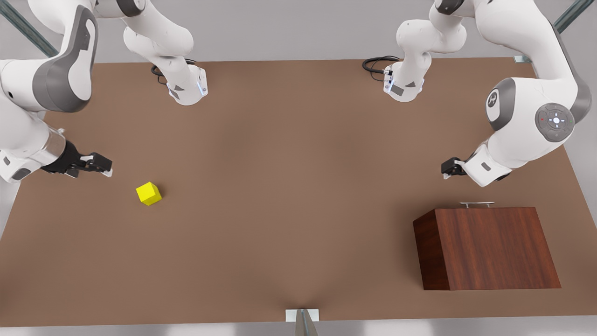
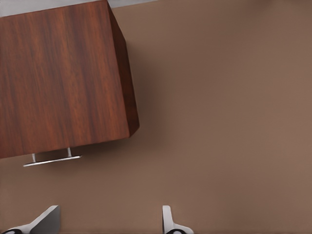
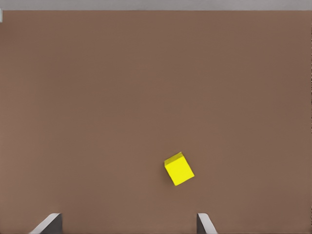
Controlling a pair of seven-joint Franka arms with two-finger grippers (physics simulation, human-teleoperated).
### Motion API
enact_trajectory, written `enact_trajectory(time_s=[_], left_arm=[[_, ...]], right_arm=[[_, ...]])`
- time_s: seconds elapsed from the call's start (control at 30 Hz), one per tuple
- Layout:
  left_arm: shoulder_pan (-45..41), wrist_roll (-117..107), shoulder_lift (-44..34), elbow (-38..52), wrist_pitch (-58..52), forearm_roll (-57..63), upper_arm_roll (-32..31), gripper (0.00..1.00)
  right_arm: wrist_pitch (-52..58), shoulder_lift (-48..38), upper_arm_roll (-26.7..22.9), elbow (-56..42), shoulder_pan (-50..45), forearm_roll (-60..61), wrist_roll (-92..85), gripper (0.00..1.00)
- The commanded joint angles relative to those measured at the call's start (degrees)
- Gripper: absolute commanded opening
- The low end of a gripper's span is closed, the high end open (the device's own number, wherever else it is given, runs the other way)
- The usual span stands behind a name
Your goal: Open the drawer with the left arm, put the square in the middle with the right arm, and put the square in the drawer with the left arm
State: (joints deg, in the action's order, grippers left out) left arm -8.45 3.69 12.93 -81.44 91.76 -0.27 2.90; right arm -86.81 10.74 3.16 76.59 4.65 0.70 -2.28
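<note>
Front view: the drawer [image 1: 485,247] sits closed at lower right, the square [image 1: 149,193] at left; left gripper [image 1: 448,168] and right gripper [image 1: 95,164] are spread, empty. The thin handle [image 1: 476,204] could be missed if misaligned.

Your drawer [image 1: 485,247] is a dark reddish-brown wood-grain box in the lower right of the front view, resting flat on the tabletop. You see no gap at its front; it looks fully pushed in. Its thin silver bar handle [image 1: 476,204] runs along the box's upper edge in that view, on two short posts. In the left wrist view the box fills the upper left, handle [image 2: 51,160] just below it.

Your square [image 1: 149,193] is a small bright yellow cube, left of centre in the front view, sitting on the table turned slightly askew. You see it well apart from the drawer.
</note>
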Motion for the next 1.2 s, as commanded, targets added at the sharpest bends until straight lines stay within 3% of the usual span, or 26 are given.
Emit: enact_trajectory(time_s=[0.0, 0.07, 0.13, 0.27, 0.37, 0.43, 0.5, 0.7, 0.77, 1.17], left_arm=[[0.01, -0.09, -0.01, -0.03, 0.0, 0.45, 0.0, 1.0], [0.01, -4.38, 0.08, -0.21, 0.62, 0.36, 0.0, 1.0], [0.36, -21.26, -1.06, -4.33, 3.51, 0.27, 1.23, 1.0], [0.27, -47.9, -9.67, -21.82, 21.97, -1.4, 4.66, 1.0], [0.27, -53.87, -14.86, -35.27, 36.12, -6.84, 6.42, 1.0], [0.27, -55.02, -17.05, -43.52, 46.38, -10.88, 6.59, 1.0], [0.27, -55.02, -16.27, -46.79, 51.14, -14.14, 6.68, 1.0], [0.27, -55.02, -13.45, -49.78, 56.34, -22.13, 8.88, 1.0], [0.27, -55.02, -13.01, -52.5, 60.38, -25.83, 8.97, 1.0], [0.63, -54.14, -8.8, -52.42, 63.28, -25.83, 11.78, 1.0]], right_arm=[[-0.03, 0.07, 0.0, 0.14, -0.08, 0.0, 0.0, 1.0], [0.33, -0.01, -0.35, 0.4, -0.95, -1.67, 0.0, 1.0], [-6.17, -1.86, -0.79, 9.62, -1.04, -1.05, -3.51, 1.0], [-15.05, -2.74, -1.93, 19.91, -1.83, -1.05, -17.23, 1.0], [-25.95, -2.65, -4.56, 29.75, -1.83, 0.09, -32.34, 1.0], [-27.17, -1.34, -4.65, 31.42, -2.27, 0.61, -36.91, 1.0], [-32.54, 0.34, -4.74, 34.33, -2.19, 0.62, -38.67, 1.0], [-40.89, 2.71, -4.92, 42.06, -2.36, 0.62, -38.94, 1.0], [-44.14, 4.47, -6.32, 43.12, -2.19, 0.62, -48.25, 1.0], [-51.88, 8.51, -8.17, 46.19, -1.66, 1.32, -56.25, 1.0]])
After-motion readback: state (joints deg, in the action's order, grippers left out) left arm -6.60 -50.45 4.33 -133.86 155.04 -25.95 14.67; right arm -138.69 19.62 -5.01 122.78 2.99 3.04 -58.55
